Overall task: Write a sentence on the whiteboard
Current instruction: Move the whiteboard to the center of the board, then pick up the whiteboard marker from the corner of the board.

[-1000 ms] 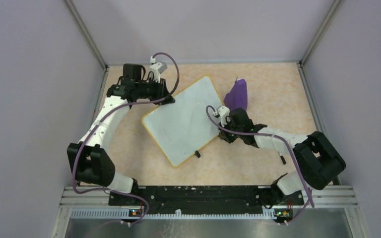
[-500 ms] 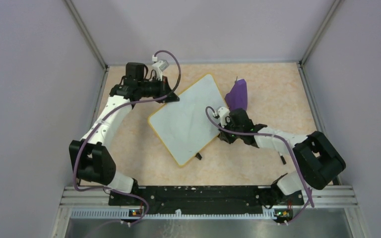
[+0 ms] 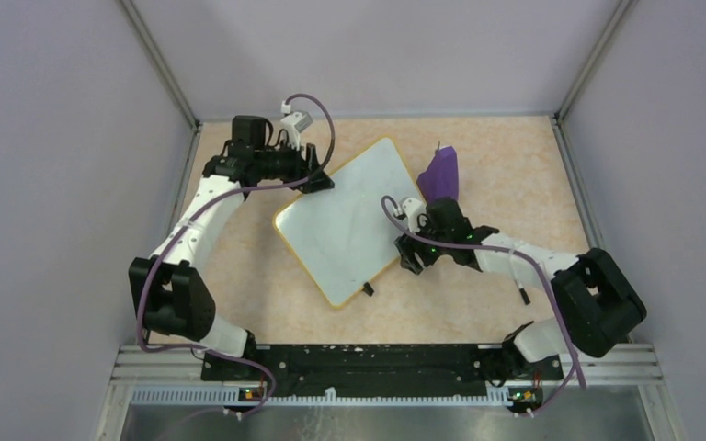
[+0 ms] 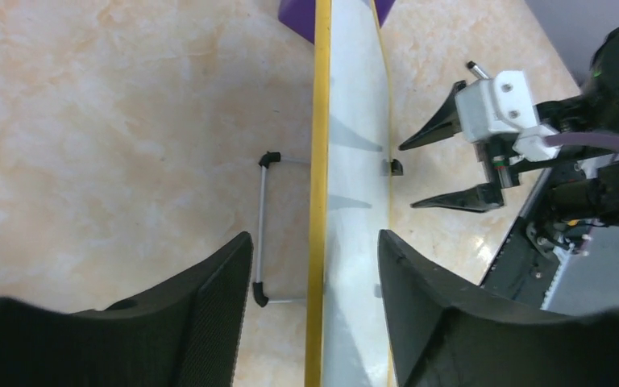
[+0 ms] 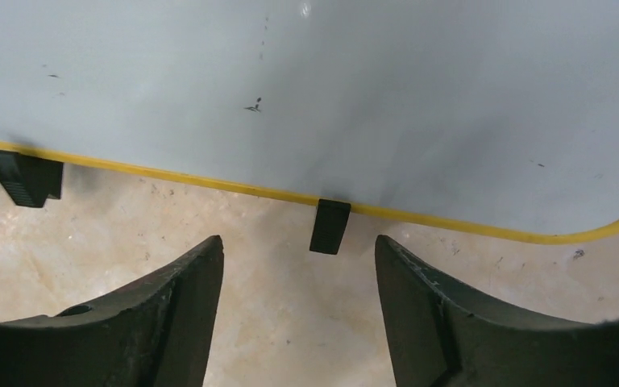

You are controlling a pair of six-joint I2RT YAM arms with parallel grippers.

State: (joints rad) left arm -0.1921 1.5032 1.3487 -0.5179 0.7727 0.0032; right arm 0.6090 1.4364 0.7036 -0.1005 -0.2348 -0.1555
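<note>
My left hand [image 4: 314, 240] is spread around one edge of the square, yellow-rimmed whiteboard [image 3: 345, 225]; my right hand [image 5: 298, 242], also spread, faces the opposite edge.

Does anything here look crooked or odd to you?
The whiteboard sits askew, its edges diagonal to the table, with one corner by the purple block. Its face is blank but for a few dark specks. The left gripper and right gripper are open at opposite edges, neither gripping it.

We see the whiteboard [image 3: 349, 225], white with a thin yellow rim, sitting turned cornerwise on the tan table [image 3: 515, 165].
</note>
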